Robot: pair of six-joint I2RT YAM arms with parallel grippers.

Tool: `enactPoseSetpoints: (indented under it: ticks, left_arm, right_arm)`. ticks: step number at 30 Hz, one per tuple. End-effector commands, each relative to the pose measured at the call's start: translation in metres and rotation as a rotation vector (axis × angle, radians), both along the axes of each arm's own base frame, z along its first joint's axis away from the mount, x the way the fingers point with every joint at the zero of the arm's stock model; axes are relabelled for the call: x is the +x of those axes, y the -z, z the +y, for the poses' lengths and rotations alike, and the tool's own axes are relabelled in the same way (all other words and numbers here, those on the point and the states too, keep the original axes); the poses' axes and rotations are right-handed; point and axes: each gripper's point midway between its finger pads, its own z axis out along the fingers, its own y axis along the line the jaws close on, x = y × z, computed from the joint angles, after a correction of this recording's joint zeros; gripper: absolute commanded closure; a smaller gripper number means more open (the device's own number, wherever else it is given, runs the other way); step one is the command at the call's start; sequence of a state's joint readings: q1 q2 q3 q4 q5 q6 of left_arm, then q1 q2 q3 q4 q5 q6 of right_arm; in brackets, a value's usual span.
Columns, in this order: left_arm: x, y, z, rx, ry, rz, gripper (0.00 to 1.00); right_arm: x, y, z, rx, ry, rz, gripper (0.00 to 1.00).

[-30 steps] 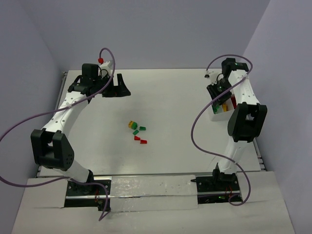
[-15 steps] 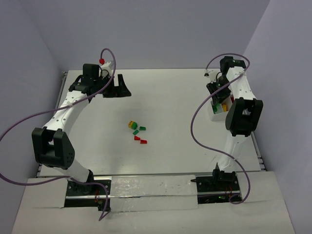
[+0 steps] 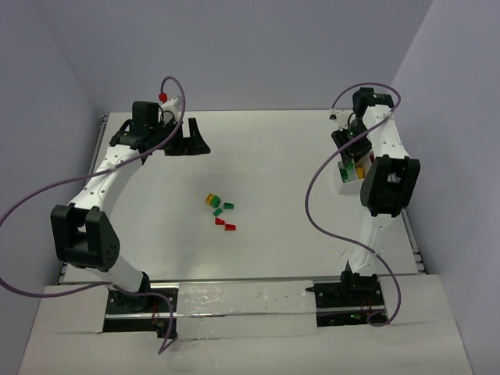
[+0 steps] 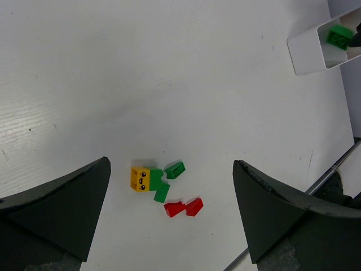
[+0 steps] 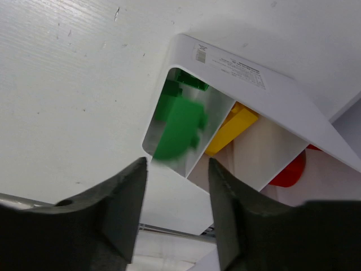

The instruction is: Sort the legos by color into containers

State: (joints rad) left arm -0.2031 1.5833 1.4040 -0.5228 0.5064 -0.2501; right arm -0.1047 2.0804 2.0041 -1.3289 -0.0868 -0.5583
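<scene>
Here, legos (image 3: 218, 212); white table (image 3: 273, 160), lavender walls (image 3: 258, 47).

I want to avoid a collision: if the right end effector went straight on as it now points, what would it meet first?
Probably the blurred green lego just ahead of the right end effector, at the mouth of the white tray's end compartment; depth is unclear.
</scene>
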Motion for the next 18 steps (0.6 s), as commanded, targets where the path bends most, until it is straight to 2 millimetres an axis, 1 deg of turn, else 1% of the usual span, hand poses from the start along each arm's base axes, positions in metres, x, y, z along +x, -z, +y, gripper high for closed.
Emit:
enactPoseSetpoints:
  ticks: [1,6,8,10,14,15,16,17,18]
  left_arm:
    - [0.008,-0.017,0.0,0.002,-0.001,-0.051,0.01]
    - [0.006,-0.016,0.001,0.011,-0.002,-0.052,0.01]
    - [0.005,-0.017,0.002,0.02,0.009,-0.062,0.01]
    - [0.001,-0.014,0.004,0.04,0.028,-0.075,0.01]
    - [-0.006,0.006,0.014,0.13,0.07,-0.099,0.02]
    - [-0.009,0.016,0.018,0.163,0.086,-0.092,0.07]
    - [-0.008,0.017,0.019,0.176,0.078,-0.091,0.07]
    - [-0.012,0.032,0.023,0.221,0.094,-0.072,0.13]
    - [-0.016,0.04,0.024,0.251,0.127,-0.066,0.17]
  right_arm:
    - [0.012,-0.016,-0.002,-0.002,0.024,-0.056,0.39]
    - [0.013,-0.025,0.001,0.005,0.02,-0.077,0.38]
    - [0.014,-0.036,0.004,0.02,0.021,-0.107,0.38]
    - [0.015,-0.05,0.016,0.059,0.007,-0.146,0.38]
    - [0.015,-0.08,0.044,0.143,-0.027,-0.236,0.38]
    - [0.013,-0.088,0.052,0.166,-0.038,-0.259,0.38]
    - [0.014,-0.089,0.056,0.188,-0.044,-0.262,0.38]
    - [0.015,-0.1,0.066,0.219,-0.052,-0.312,0.37]
    - [0.014,-0.103,0.074,0.243,-0.059,-0.324,0.36]
